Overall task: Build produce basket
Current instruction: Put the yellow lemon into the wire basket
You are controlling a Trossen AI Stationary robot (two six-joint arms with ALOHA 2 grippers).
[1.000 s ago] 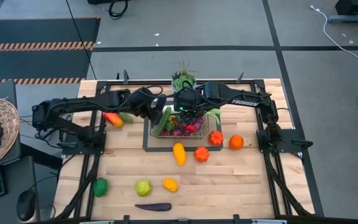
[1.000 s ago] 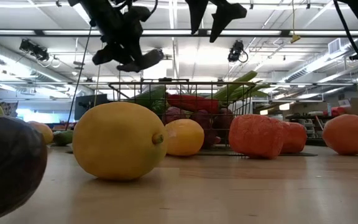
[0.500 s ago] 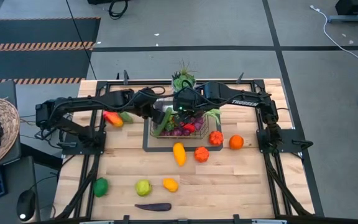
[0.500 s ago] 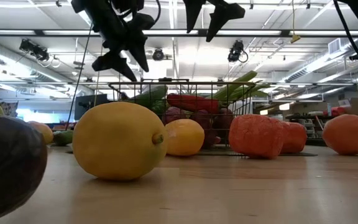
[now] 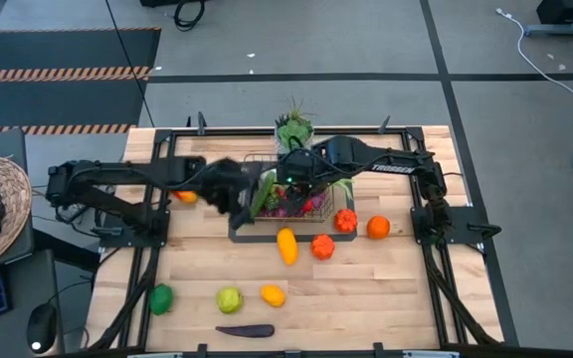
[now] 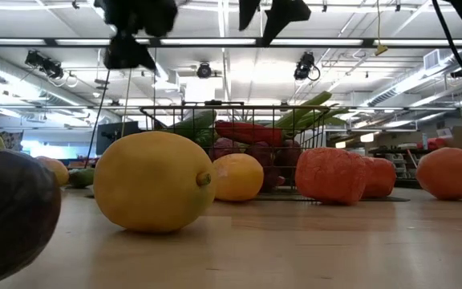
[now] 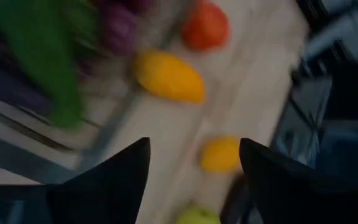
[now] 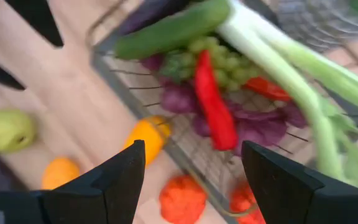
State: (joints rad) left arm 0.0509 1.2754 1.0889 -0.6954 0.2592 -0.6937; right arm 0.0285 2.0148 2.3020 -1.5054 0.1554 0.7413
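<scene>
The basket (image 5: 288, 201) sits at the table's far middle, part-filled with a leek (image 8: 278, 53), chili (image 8: 211, 102) and grapes (image 8: 210, 62); its stiff wire rim would snag a low finger. Loose produce like the yellow lemon (image 5: 286, 245) looks light, hard and rollable, best pinched across its middle, with open board around it. The left gripper (image 7: 194, 163) hangs beside the basket's left edge, the right gripper (image 8: 191, 163) above it, both with fingers apart and empty.

My wooden table (image 5: 366, 298) stands on a grey concrete floor (image 5: 296, 40) crossed by dark lines, with a black mat (image 5: 58, 75) edged in hazard stripes. Across the table, I see a ceiling (image 6: 375, 64) of beams and strip lights.
</scene>
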